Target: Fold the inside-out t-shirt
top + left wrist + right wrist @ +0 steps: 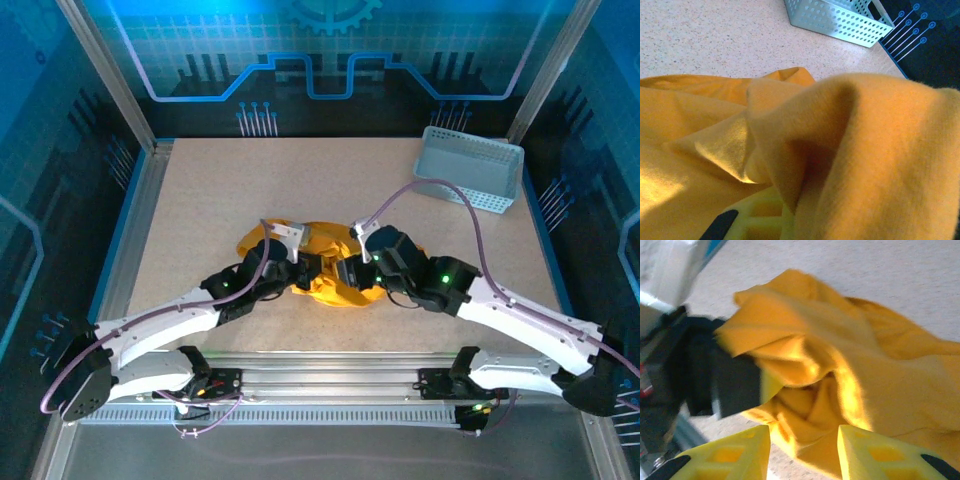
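The mustard-yellow inside-out t-shirt (338,292) lies bunched in the middle of the table, between my two grippers. My left gripper (303,268) holds up a fold of it. In the left wrist view the cloth (880,150) drapes over the jaws, leaving one yellow finger (757,217) bare. The right wrist view shows that gripper's black body (730,385) under the raised fold (790,340). My right gripper (804,450) is open, its fingers on either side of the shirt's near edge, well above the table. No white tag is in sight.
A pale grey perforated basket (470,168) stands at the back right of the table, and also appears in the left wrist view (835,17). Bare tabletop (200,200) surrounds the shirt. Metal frame rails border the table.
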Motion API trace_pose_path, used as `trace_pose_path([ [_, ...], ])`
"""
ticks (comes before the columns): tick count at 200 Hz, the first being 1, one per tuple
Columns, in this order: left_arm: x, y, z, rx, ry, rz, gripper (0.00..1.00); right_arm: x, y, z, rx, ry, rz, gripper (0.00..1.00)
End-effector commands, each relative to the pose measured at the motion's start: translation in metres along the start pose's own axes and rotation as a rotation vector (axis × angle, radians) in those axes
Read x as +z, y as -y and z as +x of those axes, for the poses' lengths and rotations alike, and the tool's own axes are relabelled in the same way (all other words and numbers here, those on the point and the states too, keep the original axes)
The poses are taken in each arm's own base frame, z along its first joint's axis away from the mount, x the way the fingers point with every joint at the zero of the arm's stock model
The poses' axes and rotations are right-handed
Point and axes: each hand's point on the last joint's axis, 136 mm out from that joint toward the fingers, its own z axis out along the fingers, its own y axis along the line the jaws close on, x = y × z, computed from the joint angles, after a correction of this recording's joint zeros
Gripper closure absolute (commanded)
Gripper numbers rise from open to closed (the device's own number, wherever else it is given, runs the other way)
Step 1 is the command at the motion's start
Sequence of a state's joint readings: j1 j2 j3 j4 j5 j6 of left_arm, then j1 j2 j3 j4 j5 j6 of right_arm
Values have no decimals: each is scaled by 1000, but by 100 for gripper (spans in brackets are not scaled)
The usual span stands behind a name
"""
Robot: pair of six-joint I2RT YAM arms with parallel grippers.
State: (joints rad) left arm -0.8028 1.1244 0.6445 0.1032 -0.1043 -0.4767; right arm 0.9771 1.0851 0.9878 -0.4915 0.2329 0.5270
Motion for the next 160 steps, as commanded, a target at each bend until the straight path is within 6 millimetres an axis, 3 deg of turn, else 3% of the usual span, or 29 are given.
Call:
trace_pose_path([
  [1,-6,12,-12,-30,37,67,100,18,-18,10,18,-24,-84,60],
  [20,-7,14,-13,-31,37,78,100,32,-24,14,18,-46,-93,59],
  [60,-14,16,-12,-31,44,95,100,64,13,10,76,-77,50,60],
  [106,-16,17,-8,-31,35,114,100,77,38,7,104,-78,123,58],
  [160,-14,19,-5,-35,27,134,100,88,33,5,114,-86,67,48],
])
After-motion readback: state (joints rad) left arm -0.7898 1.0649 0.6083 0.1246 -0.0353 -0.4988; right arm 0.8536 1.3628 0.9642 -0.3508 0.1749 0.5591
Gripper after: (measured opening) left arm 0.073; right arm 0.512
